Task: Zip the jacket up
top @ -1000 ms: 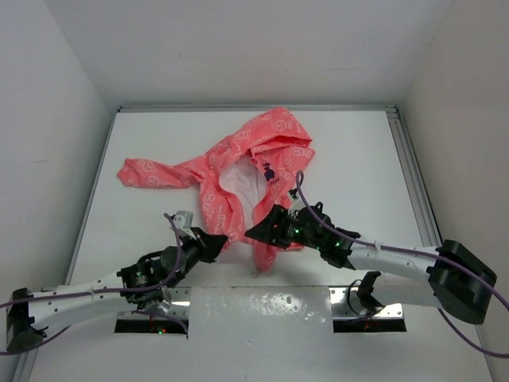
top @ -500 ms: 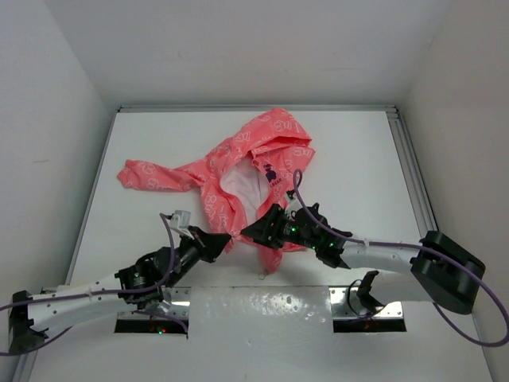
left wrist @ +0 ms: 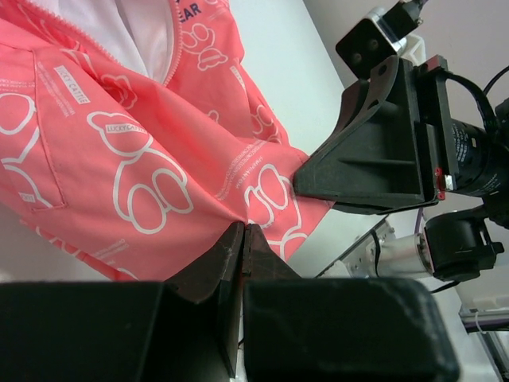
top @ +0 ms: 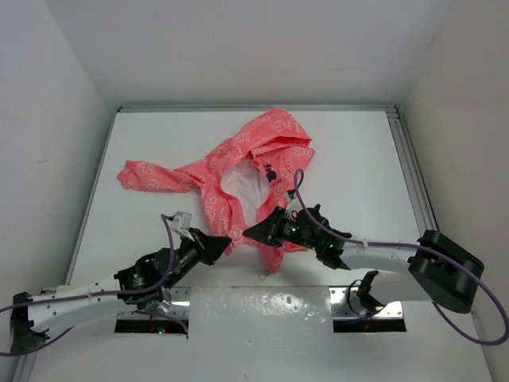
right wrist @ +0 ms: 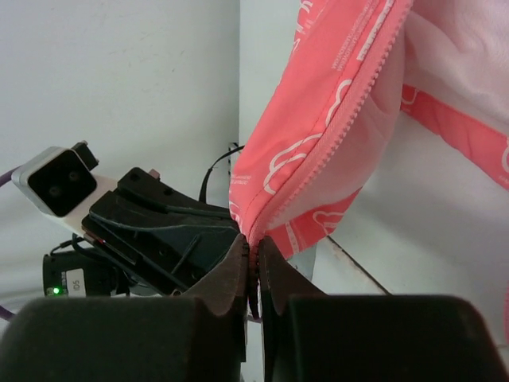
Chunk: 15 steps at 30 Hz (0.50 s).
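Observation:
The coral-pink jacket (top: pixel 262 155) lies open on the white table, white lining showing, one sleeve stretched left. Its lower hem is lifted between both arms. My left gripper (top: pixel 226 239) is shut on the hem fabric (left wrist: pixel 199 199) near the bottom corner; in the left wrist view its tips (left wrist: pixel 242 228) pinch pink cloth. Just to the right, my right gripper (top: pixel 249 232) is shut on the zipper edge (right wrist: pixel 350 119), with the pink teeth running down between its tips (right wrist: pixel 255 243). The two grippers stand almost touching. The zipper's slider is visible just below the grippers.
White walls close in the table (top: pixel 358 159) at the back and both sides. A metal rail (top: pixel 413 183) runs along the right edge. Two mounting plates (top: pixel 366 306) sit at the near edge. Purple cables (top: pixel 298 187) loop over the right arm.
My right gripper has closed from open onto the jacket's zipper edge after shifting slightly left toward the left gripper. The left gripper has kept its hold on the hem.

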### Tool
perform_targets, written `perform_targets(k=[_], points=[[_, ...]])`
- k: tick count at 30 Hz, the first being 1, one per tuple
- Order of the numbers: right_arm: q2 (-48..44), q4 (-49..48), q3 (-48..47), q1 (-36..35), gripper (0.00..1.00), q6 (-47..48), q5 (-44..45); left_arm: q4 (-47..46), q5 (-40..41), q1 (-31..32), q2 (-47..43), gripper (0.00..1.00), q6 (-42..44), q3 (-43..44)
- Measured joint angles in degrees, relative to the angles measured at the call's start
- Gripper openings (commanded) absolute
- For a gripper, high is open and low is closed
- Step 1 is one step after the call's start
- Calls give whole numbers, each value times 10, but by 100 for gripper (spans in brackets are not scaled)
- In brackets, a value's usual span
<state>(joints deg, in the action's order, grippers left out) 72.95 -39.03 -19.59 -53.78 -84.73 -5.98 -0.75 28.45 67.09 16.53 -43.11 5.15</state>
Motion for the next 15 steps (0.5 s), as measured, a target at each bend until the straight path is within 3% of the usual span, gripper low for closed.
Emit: perform_targets(k=[1,4,5,8,15], points=[[0,0,0,0,0,5,0,2,-1,0,0,0,-2,0],[0,-5,1,0,0,25,3,8,-5,0,2,23,-5,0],[0,-11,2,0,0,33,5,9,-8,0,6,37,-6,0],[5,-30,4,0,0,58,11,8,-21,0,22,50,-11,0],[43,-107,21,0,0,71,6,-46,-56,0,62,50,-26,0]])
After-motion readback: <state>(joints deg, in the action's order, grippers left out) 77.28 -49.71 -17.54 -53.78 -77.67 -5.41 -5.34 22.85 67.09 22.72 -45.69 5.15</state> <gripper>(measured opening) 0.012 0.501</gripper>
